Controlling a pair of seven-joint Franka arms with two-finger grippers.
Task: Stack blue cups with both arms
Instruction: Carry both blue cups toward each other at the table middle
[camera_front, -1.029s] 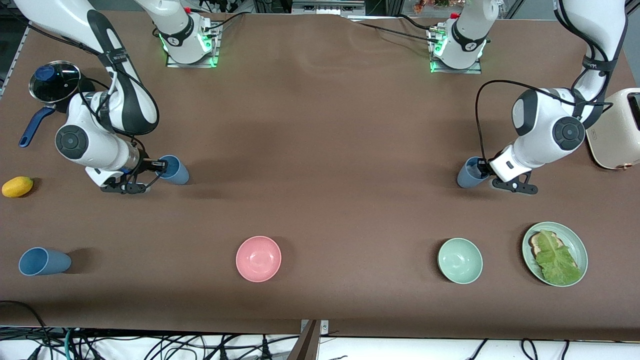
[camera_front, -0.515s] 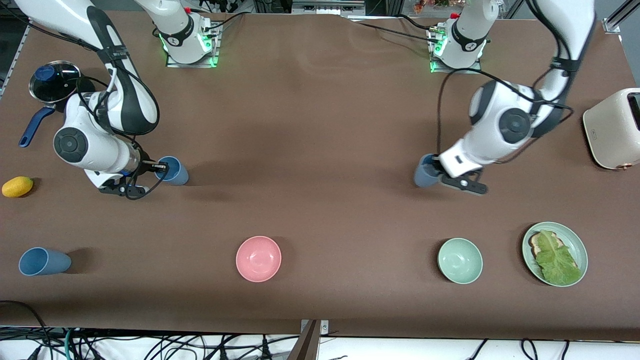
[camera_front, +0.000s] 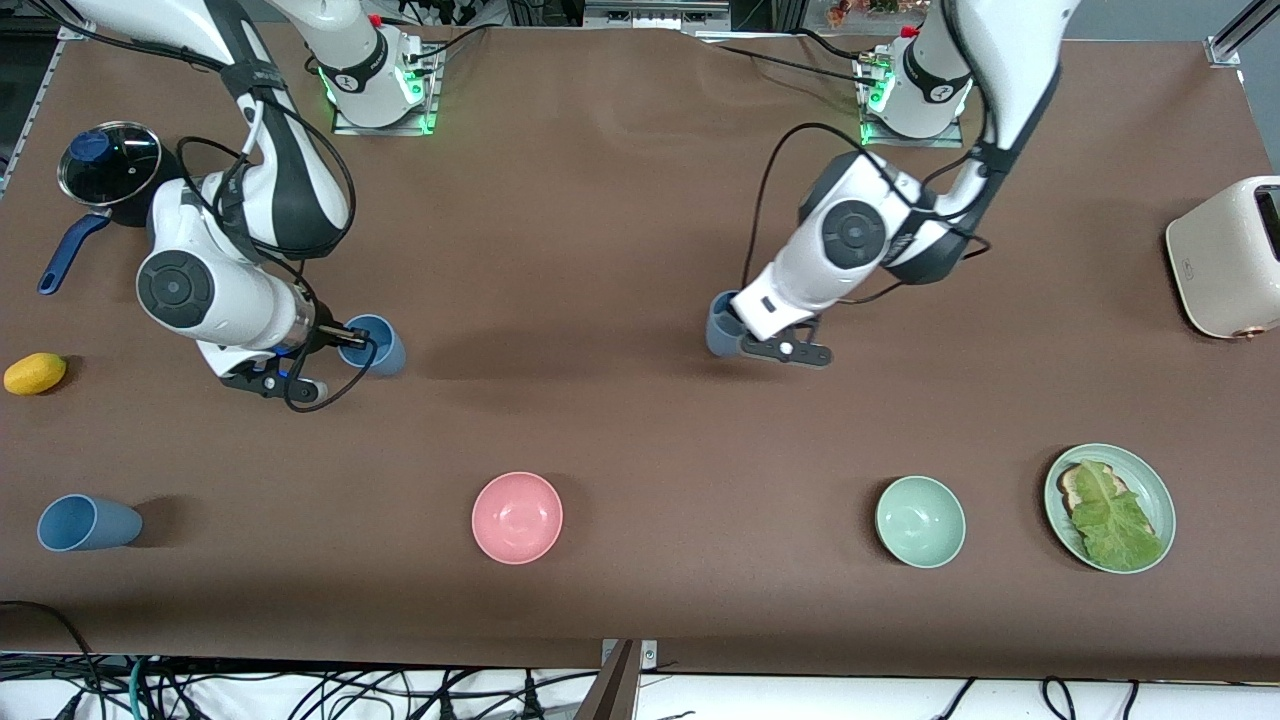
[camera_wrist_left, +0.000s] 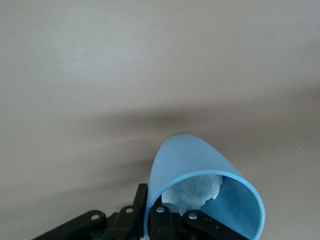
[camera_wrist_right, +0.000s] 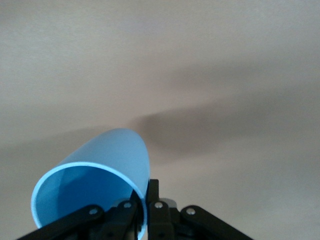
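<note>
A third blue cup (camera_front: 86, 523) lies on its side nearest the camera, toward the right arm's end of the table (camera_front: 640, 420). Your right gripper (camera_front: 345, 338) pinches the sky-blue cup (camera_front: 372, 345) by its rim; your left gripper (camera_front: 738, 330) pinches the grey-blue cup (camera_front: 722, 322) likewise. Bring them together over mid-table, mouths aligned, before nesting.

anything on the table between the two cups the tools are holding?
Nothing: the front view shows bare brown table between the cup in the right tool and the cup in the left tool. The pink bowl sits nearer the camera.
</note>
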